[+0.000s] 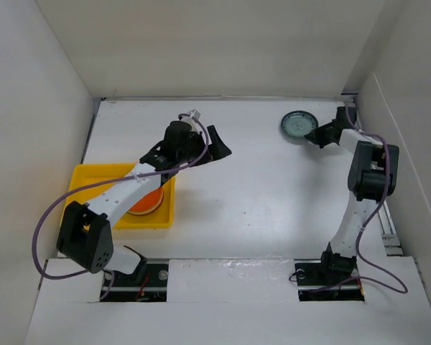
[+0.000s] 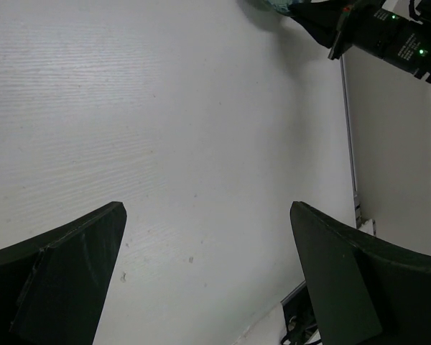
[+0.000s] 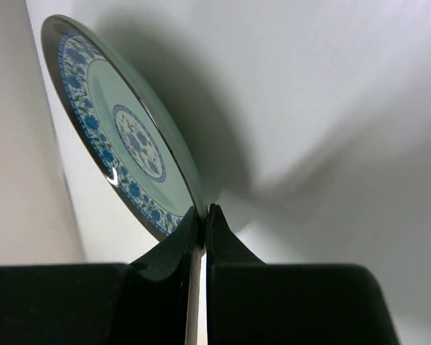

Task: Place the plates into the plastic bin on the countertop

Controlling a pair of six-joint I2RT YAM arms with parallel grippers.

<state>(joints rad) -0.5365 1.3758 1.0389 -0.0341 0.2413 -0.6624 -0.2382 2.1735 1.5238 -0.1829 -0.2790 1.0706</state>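
**Now: right gripper pinching the teal plate**

Far right on the countertop (image 1: 258,194), the right arm is bending at the elbow and reaching toward the far left. The right gripper (image 3: 203,212) is clamping its nearly closed fingers on the rim of the teal plate (image 3: 122,136). The left arm is stretching over the yellow bin (image 1: 86,176), which is holding an orange plate (image 1: 147,203). The left gripper (image 2: 205,208) is hanging past the bin above bare countertop, fingers wide apart and gripping nothing.

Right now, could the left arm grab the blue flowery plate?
Probably not. The plate is far across the countertop from the open left claw, and the right claw is shut on its rim.
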